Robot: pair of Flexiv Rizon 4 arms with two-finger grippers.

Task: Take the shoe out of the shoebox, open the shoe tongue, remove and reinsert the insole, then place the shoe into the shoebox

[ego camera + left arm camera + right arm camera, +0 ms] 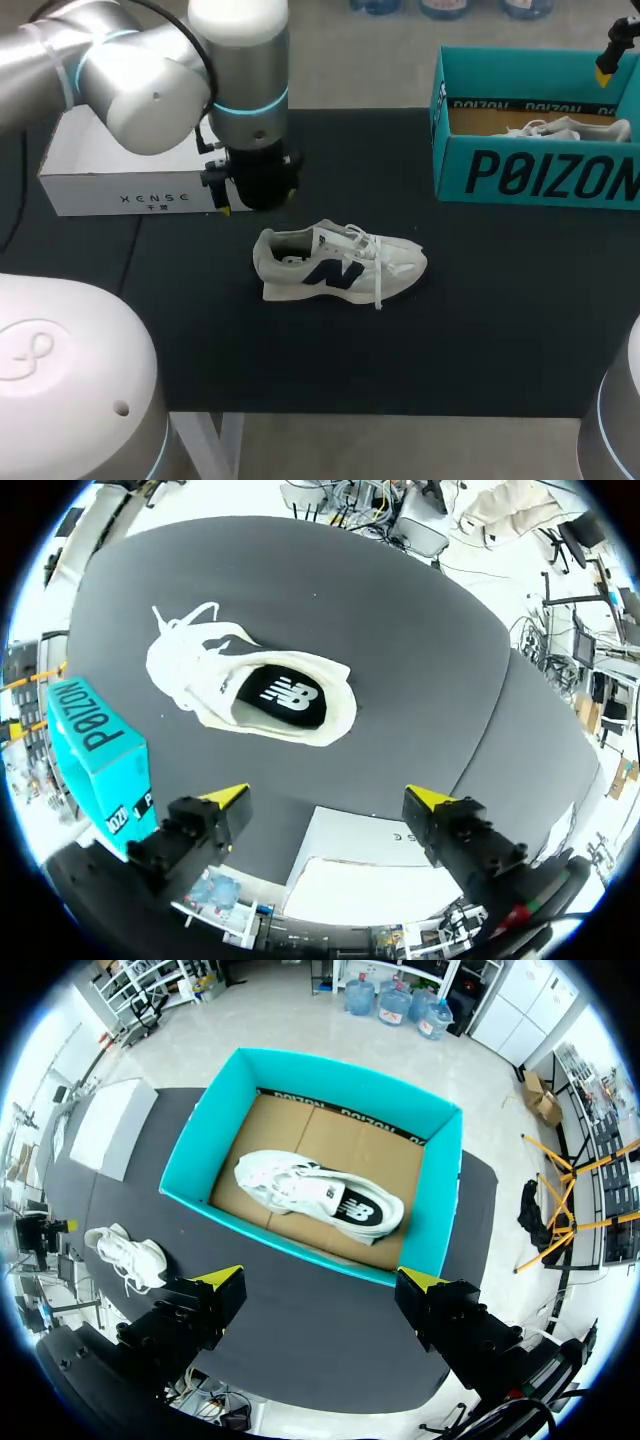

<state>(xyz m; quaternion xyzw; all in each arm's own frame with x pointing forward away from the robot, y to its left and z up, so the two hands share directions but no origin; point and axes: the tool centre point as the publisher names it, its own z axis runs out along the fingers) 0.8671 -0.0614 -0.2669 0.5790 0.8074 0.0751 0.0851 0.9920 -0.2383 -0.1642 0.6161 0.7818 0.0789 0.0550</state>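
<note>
Left gripper [330, 802]: fingers spread wide, nothing between them. It hangs above the table, just off the heel end of the shoe [340, 262], at about 11 o'clock from it in the head view.

Right gripper [320, 1282]: also wide and empty, high over the shoebox [540, 175].

The shoe stands on its sole on the mat [450, 330], heel to 9 o'clock, toe to 3 o'clock. The shoebox is well apart from it at 2 o'clock. The dark insole [285, 693] sits inside the shoe's opening, seen from the left wrist. Whether it is waiting to come out or has been put back, I cannot tell. The laces [378, 285] are loose, and one strand trails toward 6 o'clock.

Risks, as I judge them:
- A finger could catch a lace on the way down and drag the shoe sideways.
- The shoe looks light. A one-sided push at the collar may slide or tip it rather than open it.
- A pinch on the insole edge could take the heel lining with it and lift the whole shoe.
- A second shoe [320, 1195] already lies in the shoebox, so the return may land on top of it or catch the wall.

Surface: the mat is black and matte and covers the table. A white box [100, 170] stands at its 10 o'clock edge, and the teal shoebox at 2 o'clock. A bare stretch of mat between shoe and shoebox gives working room.
</note>
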